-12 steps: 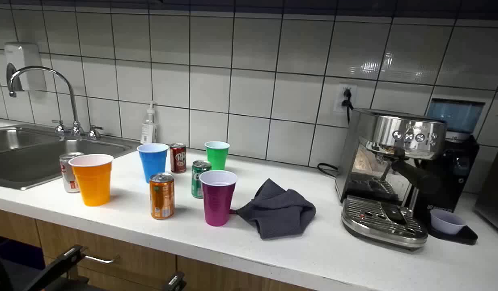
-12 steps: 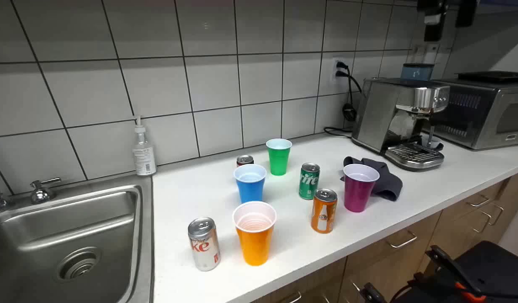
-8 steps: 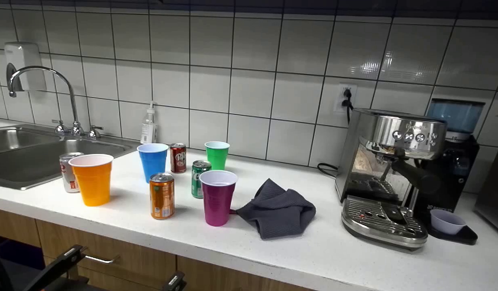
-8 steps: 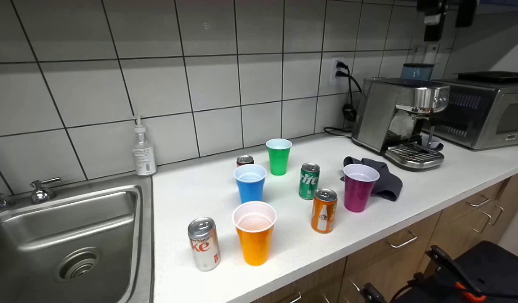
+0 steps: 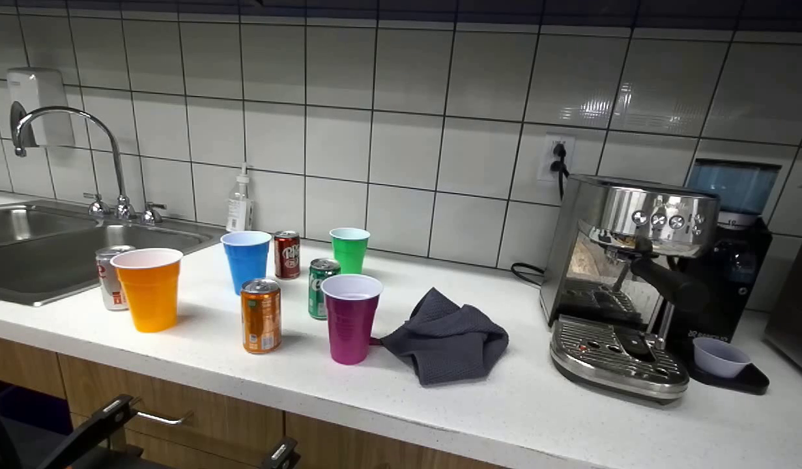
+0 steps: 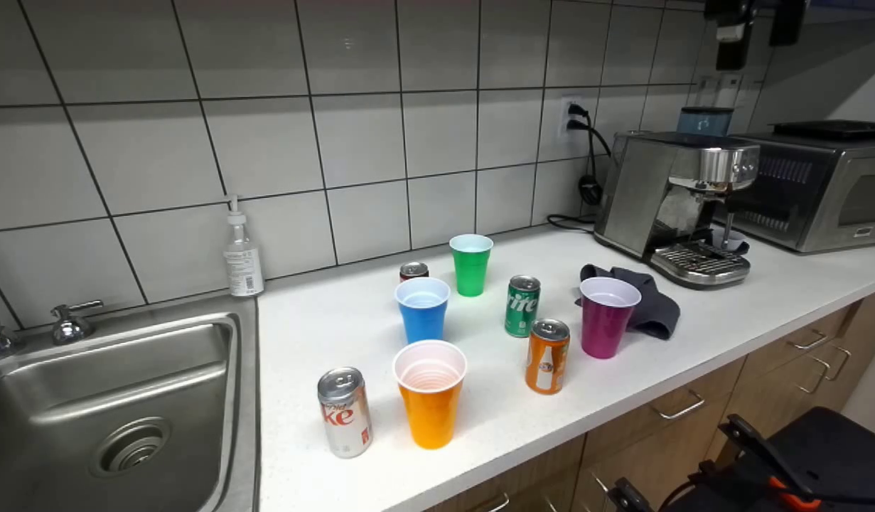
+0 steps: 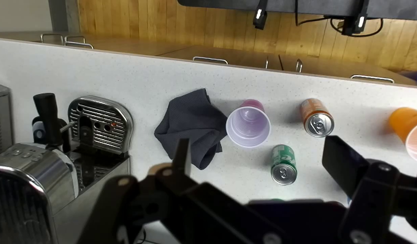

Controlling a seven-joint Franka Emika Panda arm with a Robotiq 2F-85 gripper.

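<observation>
My gripper (image 7: 258, 147) stands wide open in the wrist view, high above the white counter, with nothing between its fingers. Below the gap are a green Sprite can (image 7: 283, 165) and a purple cup (image 7: 248, 127), both upright. A crumpled dark grey cloth (image 7: 191, 125) lies beside the cup. The orange can (image 7: 316, 118) and orange cup (image 7: 408, 130) are farther right. In both exterior views I also see a blue cup (image 5: 245, 260), a green cup (image 5: 350, 253), a dark red can (image 5: 287, 255) and a silver can (image 6: 345, 412). Part of my gripper (image 6: 760, 39) hangs at the top right of an exterior view.
A steel espresso machine (image 5: 625, 215) with a grinder (image 5: 733, 260) stands along the counter, and a microwave (image 6: 828, 188) beyond it. At the opposite end are a sink (image 6: 242, 398) and a soap bottle (image 6: 243, 263). A tiled wall (image 5: 407, 150) backs the counter.
</observation>
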